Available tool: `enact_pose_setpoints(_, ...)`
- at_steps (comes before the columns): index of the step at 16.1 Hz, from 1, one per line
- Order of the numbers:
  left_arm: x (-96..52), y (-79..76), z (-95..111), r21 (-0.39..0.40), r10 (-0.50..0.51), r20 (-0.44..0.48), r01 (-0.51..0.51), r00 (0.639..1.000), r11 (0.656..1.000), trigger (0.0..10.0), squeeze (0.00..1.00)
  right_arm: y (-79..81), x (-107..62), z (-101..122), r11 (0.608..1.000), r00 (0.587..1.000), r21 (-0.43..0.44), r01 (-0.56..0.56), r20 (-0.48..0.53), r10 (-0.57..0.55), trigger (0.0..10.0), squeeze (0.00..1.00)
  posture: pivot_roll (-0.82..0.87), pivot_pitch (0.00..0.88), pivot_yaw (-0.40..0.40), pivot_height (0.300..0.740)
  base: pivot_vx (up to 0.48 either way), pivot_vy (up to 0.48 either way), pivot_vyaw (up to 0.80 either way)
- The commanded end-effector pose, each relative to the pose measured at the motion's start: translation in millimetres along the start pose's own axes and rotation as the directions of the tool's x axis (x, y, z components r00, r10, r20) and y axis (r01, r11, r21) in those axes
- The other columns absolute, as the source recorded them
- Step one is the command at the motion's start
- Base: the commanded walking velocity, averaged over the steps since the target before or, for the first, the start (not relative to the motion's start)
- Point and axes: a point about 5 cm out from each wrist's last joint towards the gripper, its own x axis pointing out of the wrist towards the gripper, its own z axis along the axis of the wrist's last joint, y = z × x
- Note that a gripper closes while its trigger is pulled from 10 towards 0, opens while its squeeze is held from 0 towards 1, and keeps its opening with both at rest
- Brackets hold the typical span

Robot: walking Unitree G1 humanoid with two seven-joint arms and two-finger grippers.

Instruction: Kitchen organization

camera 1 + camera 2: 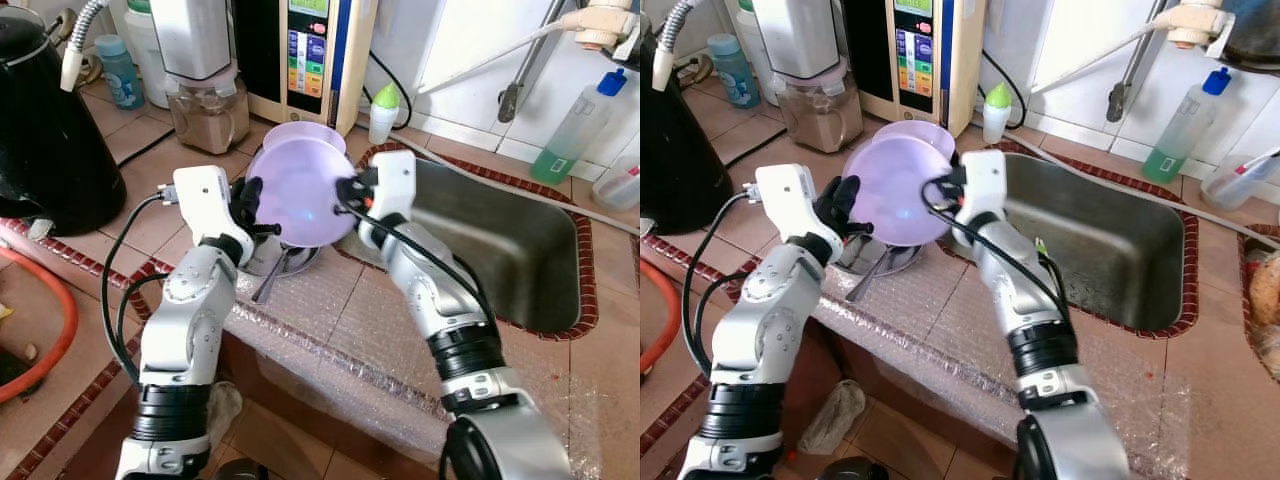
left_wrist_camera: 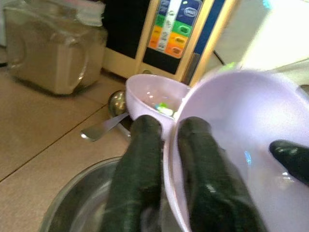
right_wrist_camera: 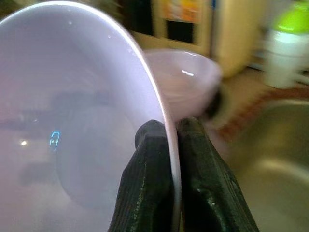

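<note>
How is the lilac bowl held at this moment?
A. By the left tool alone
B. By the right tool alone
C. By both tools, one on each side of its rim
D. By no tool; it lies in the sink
C: the left tool and the right tool each pinch the rim of the tilted lilac bowl, on opposite sides, as both wrist views confirm.

Pale lilac bowl [image 1: 300, 185] — black kettle [image 1: 45, 120], green-capped white bottle [image 1: 384, 112] — terracotta tiled counter [image 1: 135, 135]
</note>
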Motion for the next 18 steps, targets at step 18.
enact_pose_setpoints(18,-16.0,5.7,-8.6,0.078,0.024,-0.059,-0.02,0.998,0.997,10.0,1.0,-127.3,-12.2,26.9,0.808,0.808,-0.04,0.587,0.082,-0.583,0.0,0.0,0.07,0.013,-0.028,0.74,0.0,0.0,0.0)
